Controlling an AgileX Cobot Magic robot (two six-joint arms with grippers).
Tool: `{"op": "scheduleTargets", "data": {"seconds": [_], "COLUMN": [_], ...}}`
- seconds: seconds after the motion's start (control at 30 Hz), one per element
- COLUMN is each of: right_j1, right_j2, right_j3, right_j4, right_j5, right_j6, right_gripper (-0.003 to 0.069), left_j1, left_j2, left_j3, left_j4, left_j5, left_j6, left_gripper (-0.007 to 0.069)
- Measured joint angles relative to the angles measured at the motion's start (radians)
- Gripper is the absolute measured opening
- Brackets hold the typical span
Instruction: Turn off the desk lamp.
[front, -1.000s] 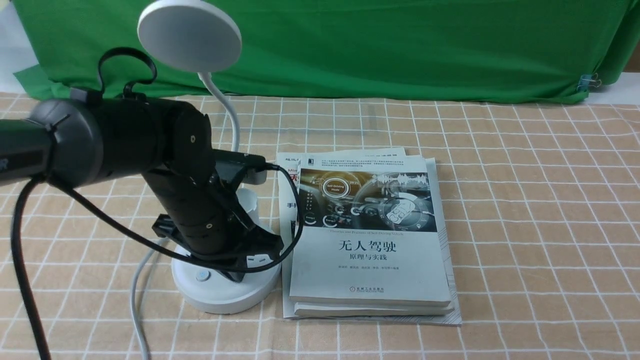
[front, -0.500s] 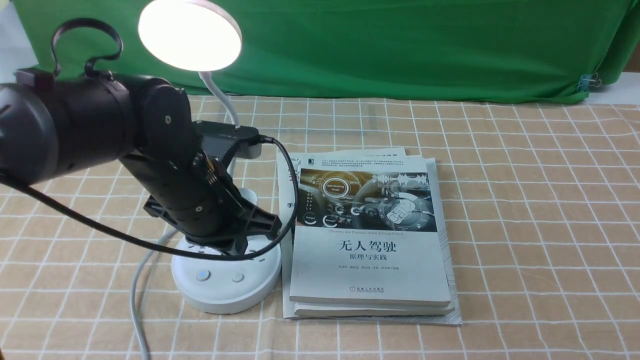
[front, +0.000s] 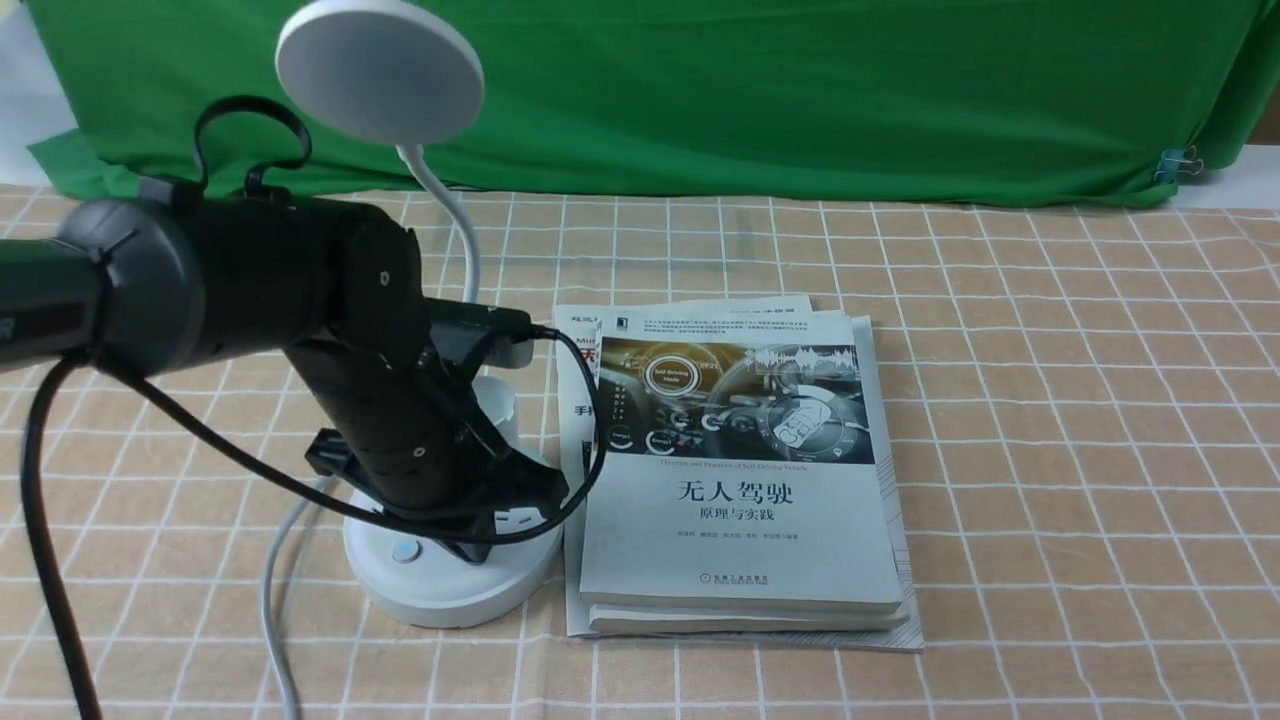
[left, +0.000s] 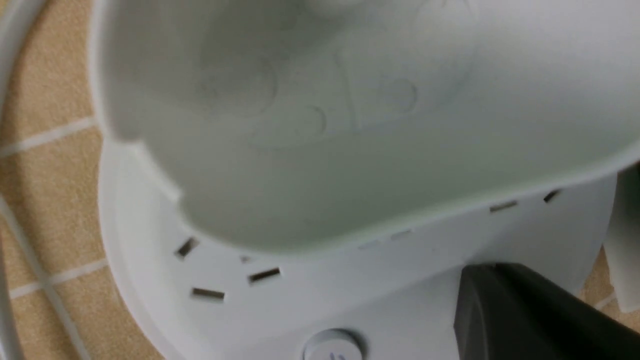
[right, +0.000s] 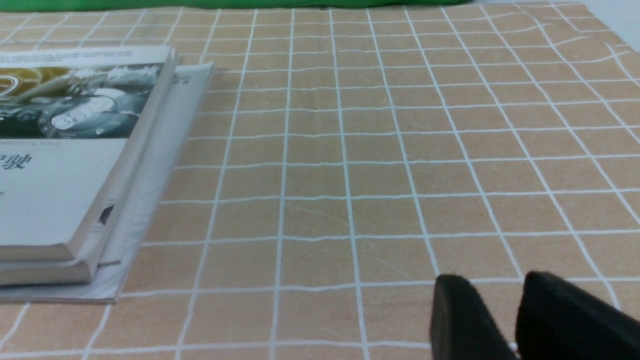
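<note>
Lamp's dark now: desk lamp (front: 380, 70) head unlit, left gripper (front: 470, 548) tip on base btn. Its fingers are shut. You've still got left down.

I am seeing a stack of books (front: 745, 480) lying on the checked tablecloth (front: 1050, 420). A green cloth (front: 800, 90) is hanging behind.

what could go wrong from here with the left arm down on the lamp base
The left hand is low on the desk lamp base, and the lamp head is dark. A second press may relight it. The arm's black cable loops beside the books and could drag them when lifting.
</note>
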Motion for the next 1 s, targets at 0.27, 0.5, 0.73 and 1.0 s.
{"op": "scheduleTargets", "data": {"seconds": [0.27, 0.5, 0.73, 1.0], "right_j1": [0.0, 0.0, 0.0, 0.0], "right_j2": [0.0, 0.0, 0.0, 0.0], "right_j3": [0.0, 0.0, 0.0, 0.0], "right_j4": [0.0, 0.0, 0.0, 0.0], "right_j5": [0.0, 0.0, 0.0, 0.0], "right_j6": [0.0, 0.0, 0.0, 0.0], "right_gripper": [0.0243, 0.0243, 0.0243, 0.0243], "left_j1": [0.0, 0.0, -0.028, -0.049], "left_j2": [-0.09, -0.126, -0.22, -0.601], "left_j3": [0.009, 0.009, 0.089, 0.428], "left_j4": [-0.001, -0.001, -0.001, -0.044], "left_j5": [-0.022, -0.01, -0.064, -0.37], "left_j6": [0.0, 0.0, 0.0, 0.0], "left_gripper": [-0.0008, -0.0008, -0.0008, -0.0008]}}
